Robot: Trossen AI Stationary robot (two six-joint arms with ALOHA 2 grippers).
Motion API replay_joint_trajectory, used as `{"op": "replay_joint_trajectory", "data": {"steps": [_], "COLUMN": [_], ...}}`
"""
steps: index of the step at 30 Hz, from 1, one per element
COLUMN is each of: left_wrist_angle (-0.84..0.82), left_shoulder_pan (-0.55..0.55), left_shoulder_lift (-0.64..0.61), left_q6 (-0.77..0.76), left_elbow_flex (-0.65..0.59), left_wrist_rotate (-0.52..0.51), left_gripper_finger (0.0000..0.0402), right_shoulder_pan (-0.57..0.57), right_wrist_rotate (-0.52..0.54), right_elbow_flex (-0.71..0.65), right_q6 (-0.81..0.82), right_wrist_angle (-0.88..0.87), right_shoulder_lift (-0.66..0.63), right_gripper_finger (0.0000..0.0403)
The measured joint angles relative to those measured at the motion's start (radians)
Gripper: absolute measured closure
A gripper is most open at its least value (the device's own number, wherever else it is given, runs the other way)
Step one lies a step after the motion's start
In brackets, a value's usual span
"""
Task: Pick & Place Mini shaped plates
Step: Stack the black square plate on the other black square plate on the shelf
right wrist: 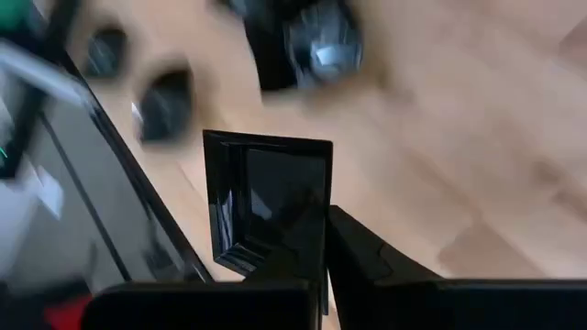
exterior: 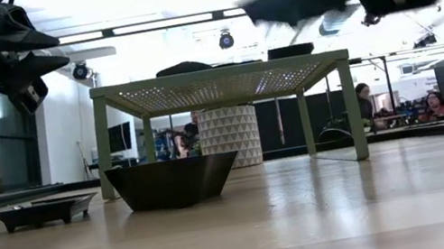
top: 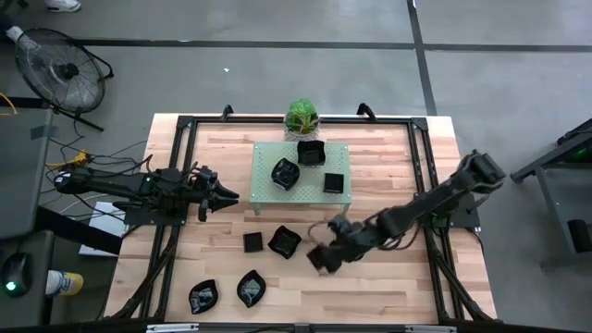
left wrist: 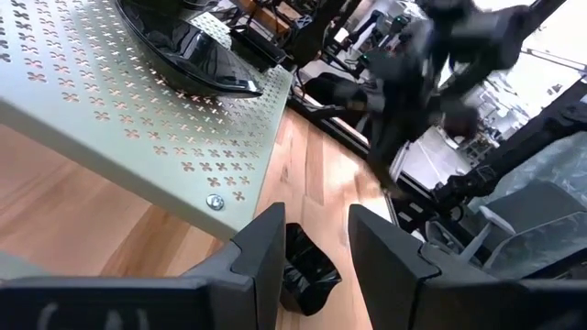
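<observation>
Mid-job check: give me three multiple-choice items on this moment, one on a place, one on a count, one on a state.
1. Where is the plant?
A. on top of the rack
B. on the table, beside the rack
C. in the left end effector

2. How many plates lie on the rack?
A. one
B. five
C. three

3. The right end effector is:
A. shut on a square plate
B. open and empty
C. resting on the rack

Answers:
1 B: the high view shows it just off the rack's edge.
2 C: three black dishes sit on top.
3 A: the right wrist view shows the fingers clamping the plate's rim.
</observation>
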Motion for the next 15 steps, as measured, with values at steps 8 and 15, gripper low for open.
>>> {"op": "replay_joint_trajectory", "data": {"steps": [8, 15], "left_wrist_angle": [0.004, 0.005], "left_shoulder_pan": [0.0, 0.0], "left_shoulder_lift": [0.0, 0.0], "left_q6": [0.0, 0.0], "left_elbow_flex": [0.0, 0.0], "left_wrist_rotate": [0.014, 0.017], "left_gripper_finger": [0.0282, 0.0282], "right_shoulder_pan": [-0.087, -0.206], "right_wrist_rotate": [0.222, 0.247], "right_elbow_flex": [0.0, 0.0], "right_q6": [0.034, 0.06], "right_wrist_angle": [-0.135, -0.264], "right_shoulder_lift": [-0.229, -0.329], "right_gripper_finger": [0.0402, 0.0403]}}
